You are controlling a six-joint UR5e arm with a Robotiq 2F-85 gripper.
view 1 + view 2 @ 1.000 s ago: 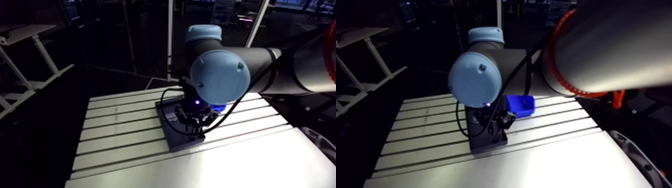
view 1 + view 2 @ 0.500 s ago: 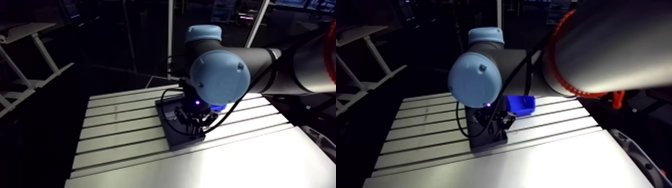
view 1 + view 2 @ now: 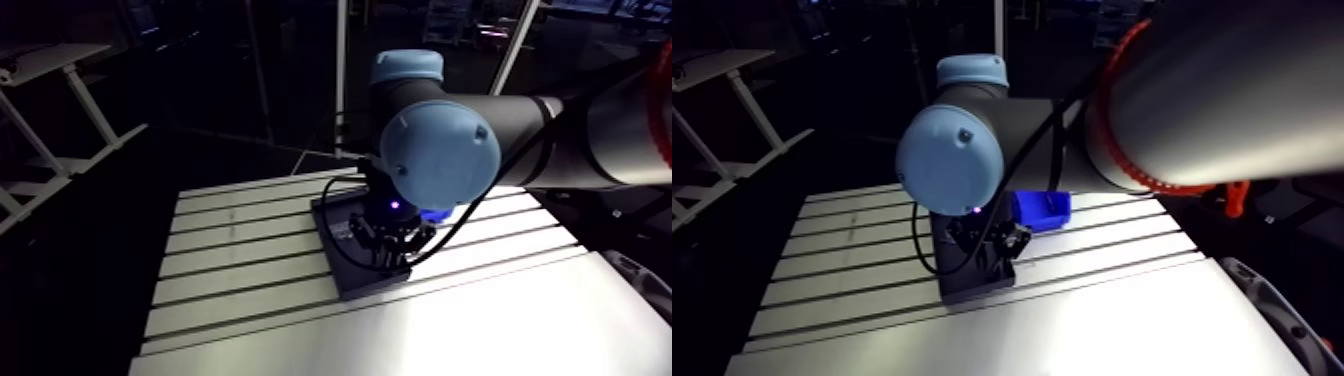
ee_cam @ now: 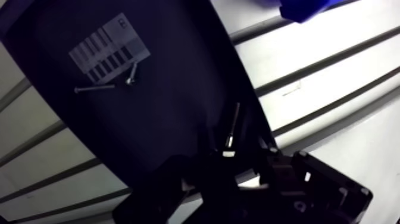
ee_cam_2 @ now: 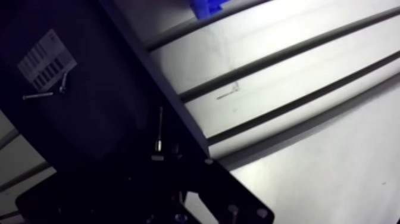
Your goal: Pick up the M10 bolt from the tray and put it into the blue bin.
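Observation:
A dark tray [image 4: 161,113] lies on the slotted table. A long slim bolt [image 4: 232,128] lies near the tray's edge on the bin side, its head right at my gripper [image 4: 229,173]. Two smaller screws [image 4: 95,88] rest by a pale label card [image 4: 110,47], further ahead of the gripper. The blue bin [image 3: 1040,210] stands just beyond the tray, and only its corner [image 4: 303,7] shows in the wrist view. In the arm view my gripper [image 3: 388,243] hangs low over the tray. Its tips are dark against the tray, so whether it holds the bolt is unclear.
The aluminium table [image 3: 240,260] with its long slots stretches around the tray. Its smooth bright part [image 3: 450,330] lies toward the front. The arm's large blue-capped joint [image 3: 440,150] hides part of the tray and bin in the arm view.

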